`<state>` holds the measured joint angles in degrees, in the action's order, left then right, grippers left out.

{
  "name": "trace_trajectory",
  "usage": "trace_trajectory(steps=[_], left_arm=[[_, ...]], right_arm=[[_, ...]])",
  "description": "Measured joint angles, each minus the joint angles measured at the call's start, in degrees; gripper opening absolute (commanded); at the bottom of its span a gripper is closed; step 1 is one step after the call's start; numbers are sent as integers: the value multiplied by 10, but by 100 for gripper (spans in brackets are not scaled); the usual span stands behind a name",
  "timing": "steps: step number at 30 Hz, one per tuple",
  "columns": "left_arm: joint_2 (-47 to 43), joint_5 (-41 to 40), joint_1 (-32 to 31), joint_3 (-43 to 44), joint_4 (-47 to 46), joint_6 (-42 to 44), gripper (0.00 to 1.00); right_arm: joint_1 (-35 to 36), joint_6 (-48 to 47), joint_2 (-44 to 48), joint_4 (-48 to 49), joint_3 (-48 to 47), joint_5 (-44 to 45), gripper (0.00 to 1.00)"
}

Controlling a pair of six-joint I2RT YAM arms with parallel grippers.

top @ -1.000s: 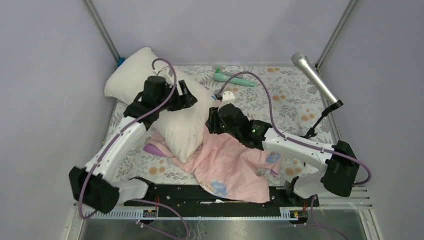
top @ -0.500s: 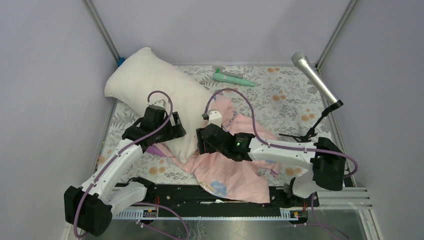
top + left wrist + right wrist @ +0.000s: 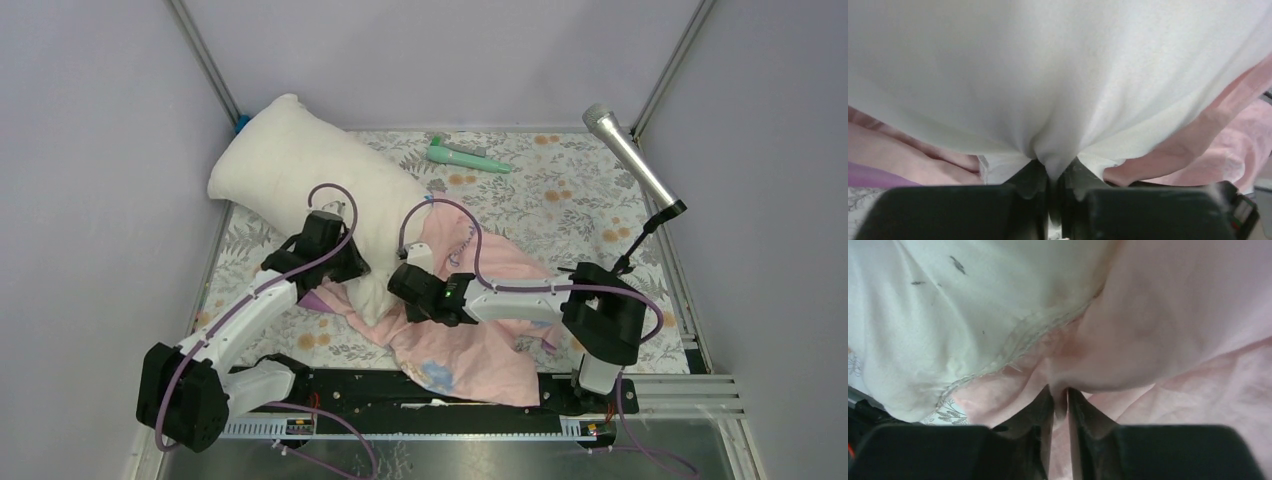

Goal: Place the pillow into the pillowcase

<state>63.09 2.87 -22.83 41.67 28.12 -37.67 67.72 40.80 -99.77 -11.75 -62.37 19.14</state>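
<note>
The plump cream pillow (image 3: 300, 175) lies slanted from the back left corner toward the middle, its near end resting on the pale pink pillowcase (image 3: 470, 335). My left gripper (image 3: 345, 272) sits at the pillow's near end, shut on a pinch of its white fabric (image 3: 1058, 160). My right gripper (image 3: 405, 292) is just right of it, shut on a fold of the pillowcase (image 3: 1060, 397) next to the pillow's seamed corner (image 3: 938, 340). A strip of purple lining (image 3: 310, 298) shows under the pillow.
A floral table cloth (image 3: 560, 190) covers the table. A green tool (image 3: 468, 155) lies at the back. A microphone (image 3: 630, 155) on a stand leans over the right side. Purple walls close in at the left, back and right.
Both arms have drawn back toward the near edge, down to the pillow's near end. Both grippers have closed, the left on the pillow, the right on the pillowcase.
</note>
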Motion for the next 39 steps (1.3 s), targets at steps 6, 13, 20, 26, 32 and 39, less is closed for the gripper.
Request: trace_trajectory(steps=[6,13,20,26,32,39], left_arm=[[0,45,0,39,-6,-14,0],[26,125,0,69,-74,-76,0],[96,169,-1,-96,-281,-175,0],[104,138,-11,-169,-386,-220,0],[75,106,-13,-192,-408,-242,0],[-33,78,-18,-158,-257,-221,28]], right_arm=[[0,2,-3,0,0,-16,0],[0,-9,35,31,7,-40,0],[-1,-17,113,54,25,-79,0],[-1,-35,185,64,-9,-98,0],[-1,-56,163,60,-64,-98,0],[0,-29,92,127,2,-119,2]])
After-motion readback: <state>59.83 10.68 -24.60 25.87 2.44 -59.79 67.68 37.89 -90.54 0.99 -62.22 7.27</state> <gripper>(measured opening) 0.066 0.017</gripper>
